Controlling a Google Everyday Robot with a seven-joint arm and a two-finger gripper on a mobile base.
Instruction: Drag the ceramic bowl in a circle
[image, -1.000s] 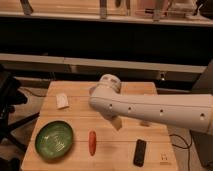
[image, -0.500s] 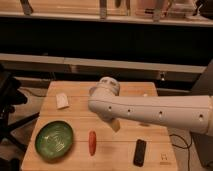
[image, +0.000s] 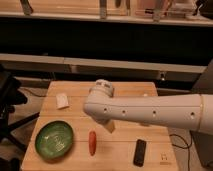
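Observation:
The ceramic bowl (image: 55, 140), wide, shallow and glossy green, sits upright near the front left corner of the wooden table (image: 125, 92). My white arm (image: 150, 112) reaches in from the right across the middle of the table. It hides most of the gripper (image: 109, 126); only a pale tip shows under the arm's end, above the table's middle. The gripper is to the right of the bowl, apart from it. It is open and I see nothing in it.
A red elongated object (image: 92, 142) lies just right of the bowl. A black bar-shaped object (image: 140, 152) lies at the front right. A small whitish rectangular object lies at the back left. A black chair (image: 10, 105) stands left of the table.
The arm's end has drifted slightly left and toward the table's front. The bowl and the other objects have not moved.

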